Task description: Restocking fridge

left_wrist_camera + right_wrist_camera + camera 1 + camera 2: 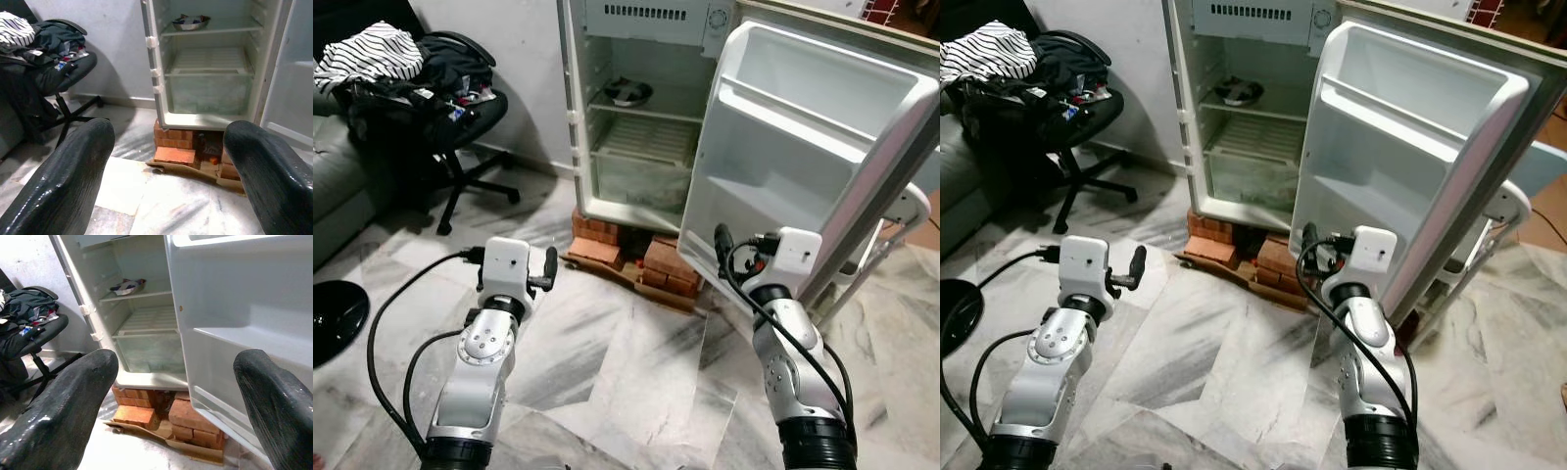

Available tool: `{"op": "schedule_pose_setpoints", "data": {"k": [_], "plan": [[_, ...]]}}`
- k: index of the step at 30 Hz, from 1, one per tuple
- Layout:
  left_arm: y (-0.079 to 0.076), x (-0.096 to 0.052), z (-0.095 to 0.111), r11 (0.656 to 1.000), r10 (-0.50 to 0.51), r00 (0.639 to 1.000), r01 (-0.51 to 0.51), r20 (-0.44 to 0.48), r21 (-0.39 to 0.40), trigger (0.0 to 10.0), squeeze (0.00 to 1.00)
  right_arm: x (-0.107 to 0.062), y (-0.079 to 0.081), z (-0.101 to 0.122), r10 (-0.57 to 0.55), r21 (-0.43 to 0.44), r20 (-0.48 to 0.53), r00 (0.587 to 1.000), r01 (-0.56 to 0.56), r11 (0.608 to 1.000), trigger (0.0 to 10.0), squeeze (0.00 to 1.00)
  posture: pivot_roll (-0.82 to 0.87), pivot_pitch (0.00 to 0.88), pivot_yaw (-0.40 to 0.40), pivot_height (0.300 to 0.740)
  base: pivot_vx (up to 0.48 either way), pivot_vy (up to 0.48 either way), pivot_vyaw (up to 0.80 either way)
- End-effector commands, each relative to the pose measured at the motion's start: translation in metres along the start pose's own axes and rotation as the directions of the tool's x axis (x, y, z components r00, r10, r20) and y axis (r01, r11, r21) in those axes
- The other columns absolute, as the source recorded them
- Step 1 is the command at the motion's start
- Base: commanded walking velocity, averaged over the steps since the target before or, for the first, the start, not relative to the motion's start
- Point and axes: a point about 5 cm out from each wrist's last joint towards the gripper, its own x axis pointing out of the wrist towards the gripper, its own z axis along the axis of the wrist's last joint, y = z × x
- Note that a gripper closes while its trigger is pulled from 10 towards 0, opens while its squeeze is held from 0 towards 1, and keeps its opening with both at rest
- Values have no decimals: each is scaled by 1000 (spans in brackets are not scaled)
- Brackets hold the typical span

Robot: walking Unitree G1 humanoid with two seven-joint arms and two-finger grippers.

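Note:
A small white fridge (576,117) stands open against the wall ahead, raised on red bricks (607,235). Its door (793,127) swings out to the right, and the door shelves are bare. A bowl (628,93) sits on the upper shelf, above a wire rack and a frosted drawer (210,93). Both arms reach forward over the marble floor. My left gripper (168,129) is open and holds nothing, pointing at the fridge's lower left. My right gripper (176,357) is open too and holds nothing, close to the door's inner edge.
A black office chair (450,108) piled with dark clothes and a striped cloth (372,54) stands at the left, beside a grey sofa (333,186). A black round base (333,318) lies on the floor at far left. Flattened cardboard (607,266) lies before the bricks.

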Motion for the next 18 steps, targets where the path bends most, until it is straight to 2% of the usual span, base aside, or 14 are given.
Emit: {"op": "schedule_pose_setpoints", "data": {"k": [1, 7, 11, 13, 18], "plan": [[5, 1, 9, 1000, 10, 1000, -11, 29, 11, 10000, 0, 3, 4, 13, 20, -10, 45, 999, -20, 1000, 10000, 0, 19, 91, -1, 740, 244, 0, 781], [3, -5, 0, 1000, -2, 1000, 2, 11, -3, 10000, 0, -2, 3, 10, 8, -12, 42, 999, -8, 1000, 10000, 0, 14, 81, -9, 740, 432, 0, 775], [0, -4, 0, 1000, -10, 1000, 10, 5, -11, 10000, 0, -3, 2, 9, 9, -34, 40, 999, -7, 999, 10000, 0, 15, 75, -9, 740, 480, 0, 0], [-1, -2, 1, 1000, -16, 1000, 16, 5, -17, 10000, 0, -3, 5, 10, 24, -84, 54, 998, -20, 996, 10000, 0, 14, 69, -10, 740, 480, 0, 0], [-2, 0, 0, 1000, -25, 1000, 25, 2, -2, 10000, 0, -4, 4, 9, 22, -76, 52, 998, -18, 997, 10000, 0, 11, 59, -12, 740, 463, 0, 0]]}}
